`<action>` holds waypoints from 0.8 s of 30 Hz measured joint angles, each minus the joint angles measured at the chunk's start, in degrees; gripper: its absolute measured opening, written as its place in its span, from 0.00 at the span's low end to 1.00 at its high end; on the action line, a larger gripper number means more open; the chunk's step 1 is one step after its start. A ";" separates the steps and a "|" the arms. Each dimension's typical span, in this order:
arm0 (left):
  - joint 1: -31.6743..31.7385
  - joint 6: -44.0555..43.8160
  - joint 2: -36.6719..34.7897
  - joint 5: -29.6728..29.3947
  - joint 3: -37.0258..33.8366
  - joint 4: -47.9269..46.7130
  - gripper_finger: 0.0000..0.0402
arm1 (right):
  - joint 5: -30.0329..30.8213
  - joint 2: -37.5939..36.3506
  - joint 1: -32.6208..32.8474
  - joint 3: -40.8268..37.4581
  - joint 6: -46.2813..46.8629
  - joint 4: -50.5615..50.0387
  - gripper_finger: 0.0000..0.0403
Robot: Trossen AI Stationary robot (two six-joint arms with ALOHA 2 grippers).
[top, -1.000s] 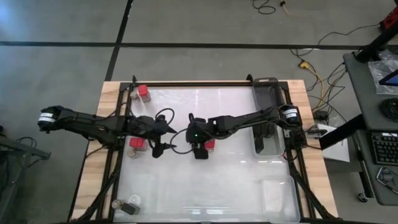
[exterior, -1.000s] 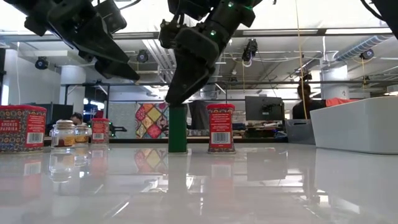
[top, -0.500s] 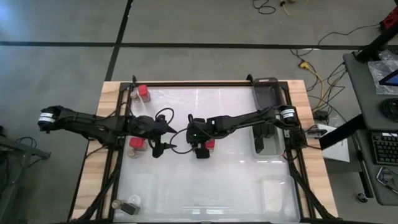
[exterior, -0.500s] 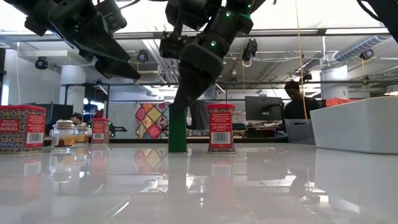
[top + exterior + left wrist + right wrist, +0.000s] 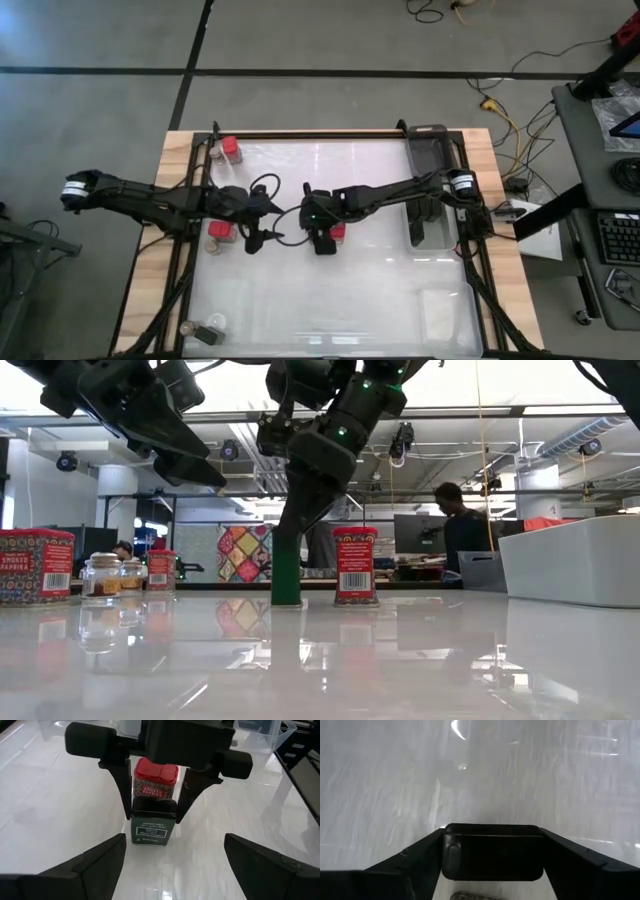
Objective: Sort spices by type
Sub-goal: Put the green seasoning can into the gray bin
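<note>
A dark green spice container with a black cap (image 5: 152, 822) stands upright on the white table near its middle (image 5: 287, 572). My right gripper (image 5: 320, 240) comes down on it from above and is closing on its cap. A red spice tin (image 5: 156, 775) stands just behind it, toward the table's right (image 5: 355, 565). My left gripper (image 5: 172, 865) is open and hangs above the table to the container's left (image 5: 262, 225), touching nothing. More red tins (image 5: 35, 565) and small jars (image 5: 100, 575) stand at the left. My right gripper does not yet hold the dark container by its black cap (image 5: 492, 850), which is between the two fingers (image 5: 122, 795), one on each side. The fingers come from above, pointing down. The container stands upright with its base on the table.
One red tin (image 5: 231, 150) stands at the far left corner. A jar and a dark block (image 5: 205, 330) sit at the near left corner. A dark bin (image 5: 428, 160) is at the far right, and a clear tray (image 5: 440, 310) lies at the near right. A person stands in the room behind.
My right gripper has come down a little over the dark container's top, and its wrist has swung slightly. The container has stayed standing in the same place.
</note>
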 joint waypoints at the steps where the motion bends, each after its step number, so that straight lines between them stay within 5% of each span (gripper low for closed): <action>1: 0.00 0.09 0.00 0.00 0.00 0.00 0.80 | -0.80 0.00 -0.09 0.00 0.12 0.00 0.71; 14: 0.00 1.34 0.00 -0.87 0.02 -0.11 0.80 | -2.71 -6.28 2.03 -0.04 -1.72 -2.77 0.68; 24: 0.10 0.72 0.09 -1.30 0.15 2.38 0.80 | 5.69 -19.28 7.80 -0.04 1.17 -11.89 0.66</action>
